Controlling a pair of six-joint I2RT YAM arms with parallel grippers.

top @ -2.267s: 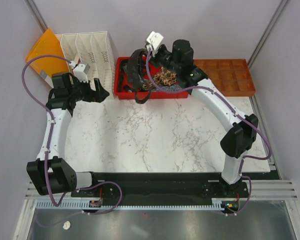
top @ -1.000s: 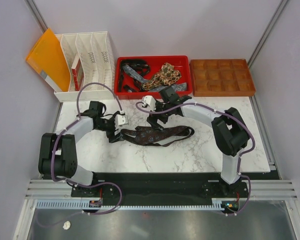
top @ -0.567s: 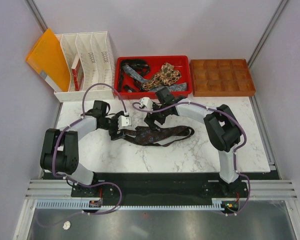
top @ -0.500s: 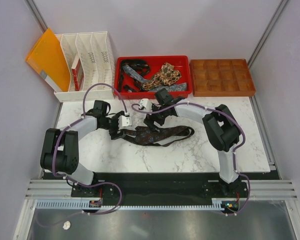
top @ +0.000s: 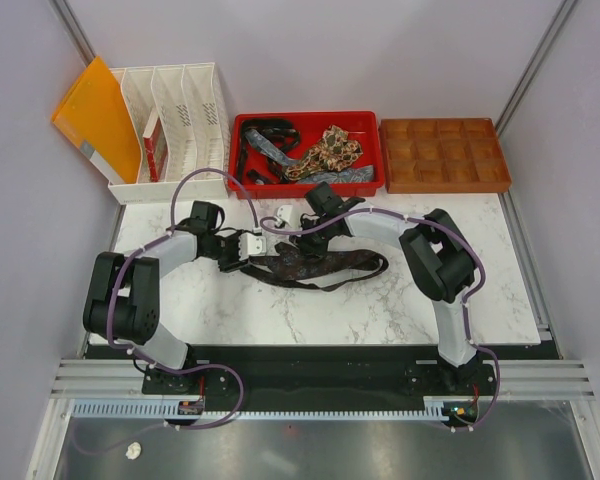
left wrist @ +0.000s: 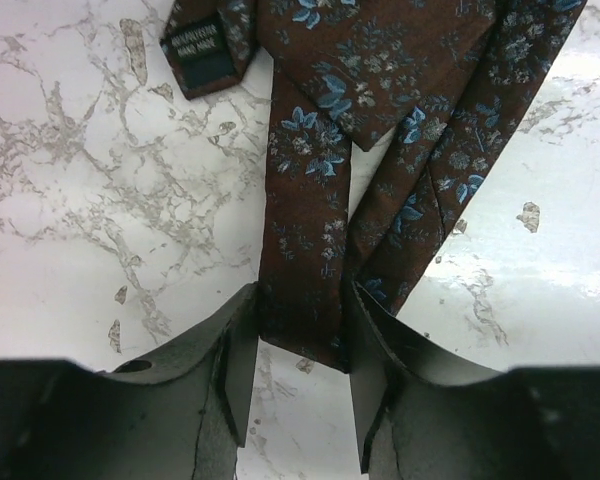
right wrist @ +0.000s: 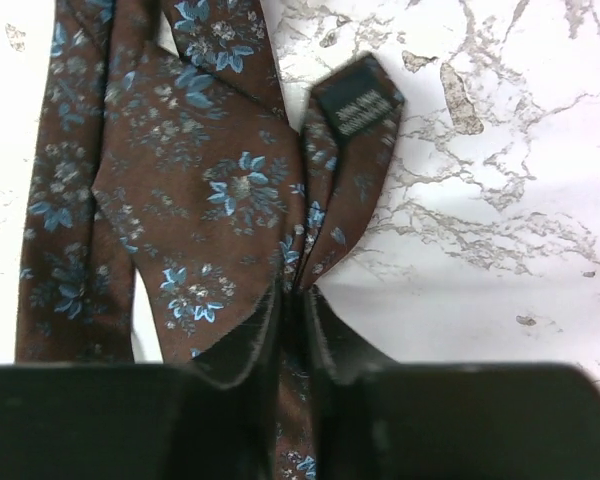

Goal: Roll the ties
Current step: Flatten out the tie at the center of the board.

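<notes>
A: Left side first. The left fingers (left wrist: pixel 238 350)?

B: Narrowed onto the brown floral tie (left wrist: pixel 310 230). One finger sits against each edge of a folded end, and the cloth lies flat between them. Reads as a hold.

A: Where is the tie?

B: On the desk (top: pixel 280 310), doubled into a long loop, just on the arms' side of the red tray (top: pixel 372 150). The spare ties (top: pixel 310 150) are heaped inside the tray.

A: And the right fingers (right wrist: pixel 248 360)?

B: Nearly together, pinching a bunched ridge of the same tie, beside the tail with the black label (right wrist: pixel 358 108).

A: How to do it well?

B: My reading is that this is straightening before the roll. Draw the two holds apart gently, along the tray's front wall and low over the desk, until the layers lie flat. The cloth looks slippery, so keep tension light and even.
</notes>
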